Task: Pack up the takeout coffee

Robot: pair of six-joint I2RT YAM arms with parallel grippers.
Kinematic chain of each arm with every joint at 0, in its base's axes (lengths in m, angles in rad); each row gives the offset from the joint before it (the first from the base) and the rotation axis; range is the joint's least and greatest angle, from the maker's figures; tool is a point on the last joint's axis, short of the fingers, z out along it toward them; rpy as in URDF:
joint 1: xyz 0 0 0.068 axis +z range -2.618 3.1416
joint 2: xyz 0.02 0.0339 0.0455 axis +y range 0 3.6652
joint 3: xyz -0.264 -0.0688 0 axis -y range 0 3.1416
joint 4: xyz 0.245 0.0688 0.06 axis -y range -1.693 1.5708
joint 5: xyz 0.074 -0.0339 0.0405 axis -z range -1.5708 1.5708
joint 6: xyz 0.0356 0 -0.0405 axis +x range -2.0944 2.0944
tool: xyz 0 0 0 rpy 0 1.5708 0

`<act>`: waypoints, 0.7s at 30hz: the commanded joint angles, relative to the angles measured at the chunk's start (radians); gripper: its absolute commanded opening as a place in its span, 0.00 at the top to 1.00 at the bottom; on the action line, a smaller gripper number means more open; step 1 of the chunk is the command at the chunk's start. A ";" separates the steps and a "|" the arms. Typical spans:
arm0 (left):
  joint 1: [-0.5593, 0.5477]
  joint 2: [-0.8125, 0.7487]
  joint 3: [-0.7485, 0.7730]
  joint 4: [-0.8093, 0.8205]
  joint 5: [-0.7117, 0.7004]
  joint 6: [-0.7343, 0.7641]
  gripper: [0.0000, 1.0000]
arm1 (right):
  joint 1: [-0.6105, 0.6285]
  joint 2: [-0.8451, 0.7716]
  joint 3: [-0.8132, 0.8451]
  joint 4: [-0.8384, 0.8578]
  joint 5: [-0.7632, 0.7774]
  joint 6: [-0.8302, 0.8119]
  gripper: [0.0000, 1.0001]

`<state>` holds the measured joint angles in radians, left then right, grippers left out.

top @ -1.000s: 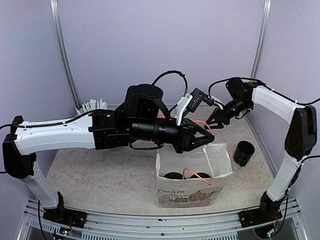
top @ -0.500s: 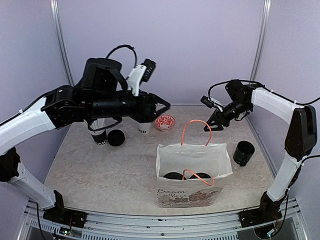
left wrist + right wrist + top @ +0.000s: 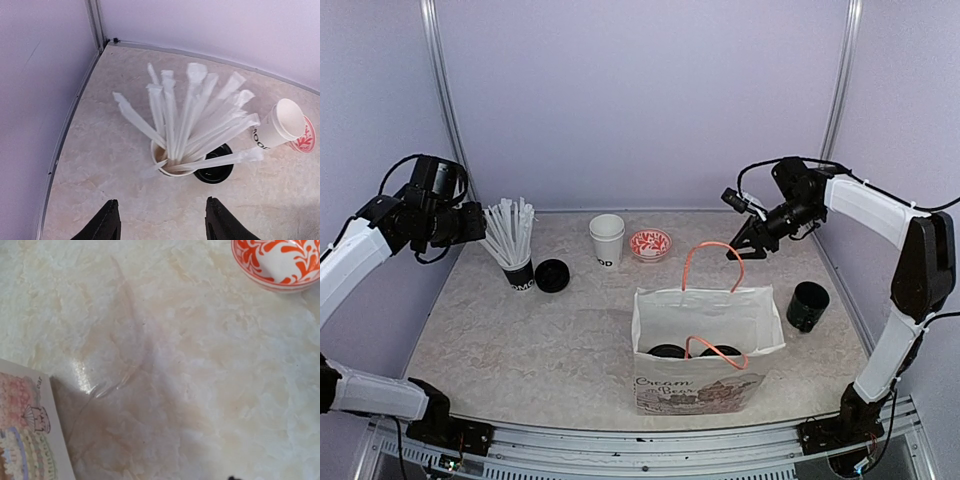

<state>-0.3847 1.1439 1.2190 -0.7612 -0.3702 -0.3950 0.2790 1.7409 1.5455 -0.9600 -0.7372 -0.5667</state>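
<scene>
Standing upright, lids (image 3: 720, 351) skyward, two takeout cups (image 3: 667, 351) sit inside the bag (image 3: 700, 395) lower centre; right gripper (image 3: 734, 252) is part open beside its handle (image 3: 705, 246), left gripper (image 3: 162, 220) splayed far left.

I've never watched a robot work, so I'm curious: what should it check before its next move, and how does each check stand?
1. Both cups in the bag, lids on: ok.
2. Bag upright, mouth open: ok.
3. Left jaws open and empty, above the straws: ok.
4. Left jaws well away from the bag: ok.
5. Right jaws shut on the raised handle: no; they're part open beside it.
</scene>
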 commanded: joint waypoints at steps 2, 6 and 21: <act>0.119 0.041 -0.038 0.034 0.106 0.086 0.42 | -0.001 -0.004 0.029 -0.004 -0.015 -0.026 0.43; 0.162 0.091 -0.052 0.088 0.150 0.117 0.44 | -0.001 0.014 0.035 -0.003 -0.011 -0.029 0.43; 0.225 0.163 -0.068 0.178 0.223 0.170 0.66 | -0.001 0.056 0.074 -0.017 -0.005 -0.027 0.43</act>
<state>-0.1642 1.2991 1.1515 -0.6205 -0.1635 -0.2489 0.2790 1.7767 1.5826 -0.9607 -0.7391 -0.5865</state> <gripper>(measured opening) 0.351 0.567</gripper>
